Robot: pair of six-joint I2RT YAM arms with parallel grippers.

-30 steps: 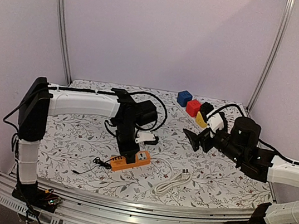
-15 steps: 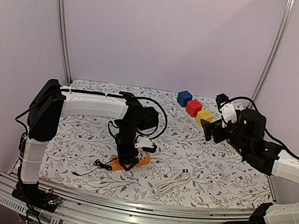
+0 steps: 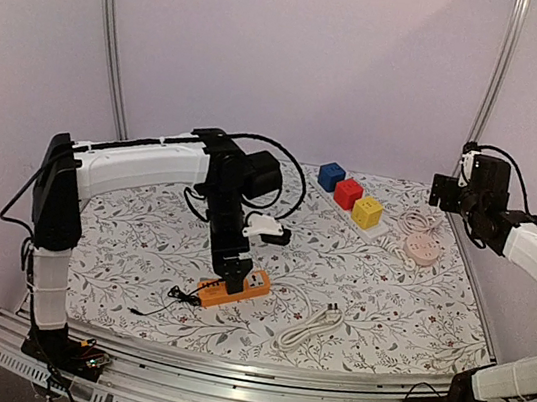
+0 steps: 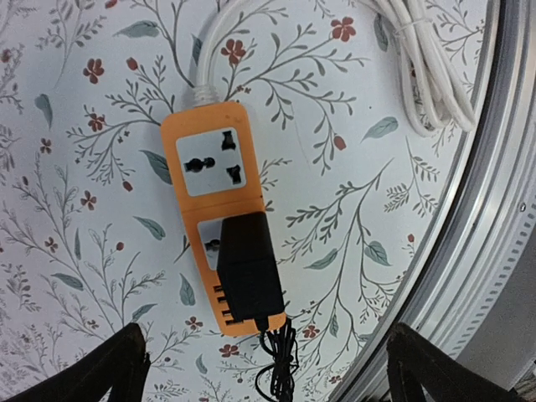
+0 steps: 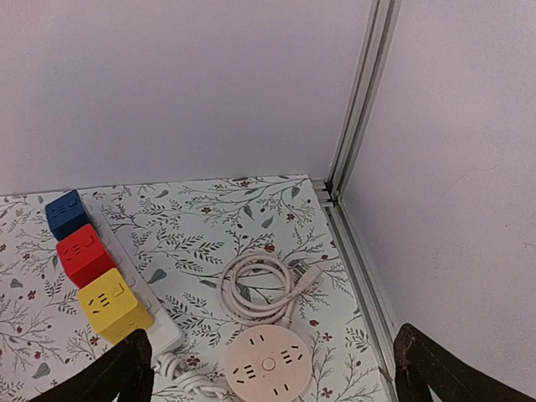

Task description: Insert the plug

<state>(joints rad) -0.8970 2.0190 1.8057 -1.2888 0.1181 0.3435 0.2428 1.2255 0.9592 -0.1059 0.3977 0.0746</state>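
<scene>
Over the last 1 second the left tool has been opened from a near-closed grip to its full spread, and in the left wrist view its 2 fingers are seen wide apart at the lower corners with nothing between them. It has also been raised a little and hangs directly above the orange power strip, which lies at the near middle of the bench. The black plug is seen seated in the nearer of the strip's 2 sockets, with its black cord trailing off toward the near left, while the farther socket is left free. The release is judged to mean that the insertion has been made and the plug let go, although how fully the pins are pushed home cannot be told from above. In the same interval the right tool has been swung away from the middle of the bench and lifted to the far right corner; its fingers are spread wide and nothing is held. Beneath it a row of blue, red and yellow socket cubes and a round pink power strip are seen, untouched. Little more than a withdrawal of the left arm appears to be needed.
</scene>
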